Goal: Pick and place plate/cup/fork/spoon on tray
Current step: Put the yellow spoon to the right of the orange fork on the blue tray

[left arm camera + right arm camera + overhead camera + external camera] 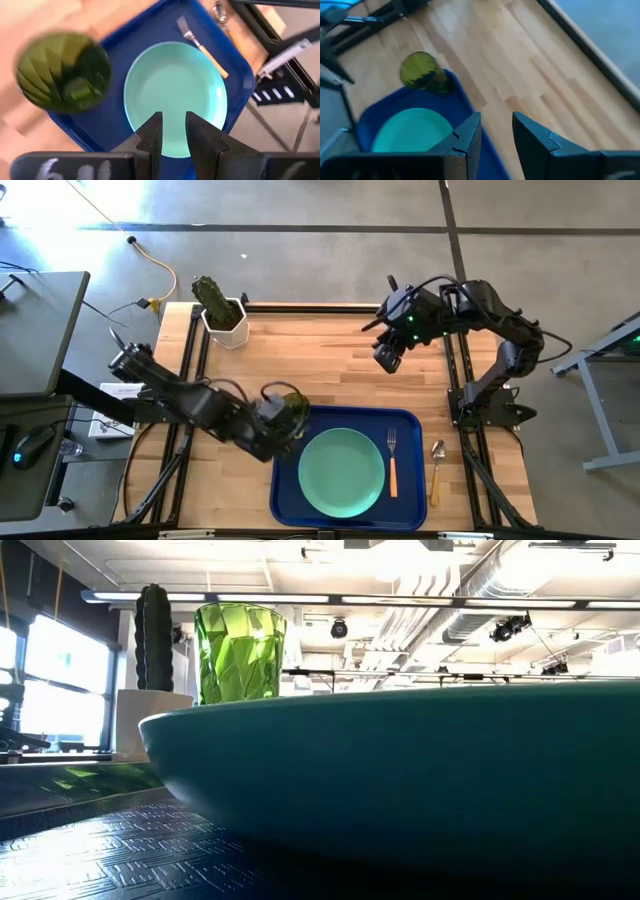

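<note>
The mint-green plate (pixel 342 472) lies in the dark blue tray (pixel 410 420). The fork (pixel 392 465) lies on the tray to the right of the plate. The spoon (pixel 437 470) lies on the table just right of the tray. The olive-green cup (pixel 293 402) stands upright on the tray's far left corner, as the left wrist view (pixel 62 72) and the low view (pixel 240 650) show. My left gripper (pixel 288 425) hovers open and empty beside the cup; in its wrist view (pixel 174 125) it is over the plate (pixel 175 95). My right gripper (pixel 388 360) waits open above the table's far right.
A dark green cactus in a white pot (pixel 218 305) stands at the table's far left corner. Bare wood lies between the tray and the table's far edge. Black frame rails run along the table's left and right sides.
</note>
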`<action>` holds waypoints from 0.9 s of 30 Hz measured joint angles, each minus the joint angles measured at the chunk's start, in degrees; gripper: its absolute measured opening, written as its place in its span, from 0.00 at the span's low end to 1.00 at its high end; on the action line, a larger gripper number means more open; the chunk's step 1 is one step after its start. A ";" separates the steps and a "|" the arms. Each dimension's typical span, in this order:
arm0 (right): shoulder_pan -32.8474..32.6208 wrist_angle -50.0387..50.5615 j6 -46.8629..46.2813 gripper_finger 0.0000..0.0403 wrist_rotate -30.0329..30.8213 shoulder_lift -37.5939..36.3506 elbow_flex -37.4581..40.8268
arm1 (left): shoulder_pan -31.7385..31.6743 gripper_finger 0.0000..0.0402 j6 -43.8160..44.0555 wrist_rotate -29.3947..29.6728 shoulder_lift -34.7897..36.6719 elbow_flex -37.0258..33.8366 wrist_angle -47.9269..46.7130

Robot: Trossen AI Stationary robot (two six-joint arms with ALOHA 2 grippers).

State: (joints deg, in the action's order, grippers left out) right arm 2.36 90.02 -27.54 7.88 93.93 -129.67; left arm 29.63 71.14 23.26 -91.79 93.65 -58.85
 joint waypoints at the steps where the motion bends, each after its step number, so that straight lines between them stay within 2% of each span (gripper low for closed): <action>1: -0.60 -0.02 -1.57 0.26 0.00 0.00 0.00 | -0.17 0.18 -2.94 0.08 1.09 0.00 -0.08; 7: -5.27 -0.05 -14.46 0.26 2.10 -0.07 2.98 | -1.47 0.18 -19.42 1.93 7.52 -0.02 -0.06; 14: -12.46 -0.02 -31.94 0.26 1.39 -0.04 13.55 | -2.51 0.18 -37.26 0.13 13.62 -0.02 -0.19; 27: -25.69 0.00 -64.46 0.26 -1.05 0.00 31.30 | -3.11 0.18 -48.29 -0.72 21.81 -0.04 -2.45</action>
State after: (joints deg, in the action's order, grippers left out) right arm -23.33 90.02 -92.00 6.83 93.93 -98.37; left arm 26.52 22.85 22.55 -69.97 93.60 -61.30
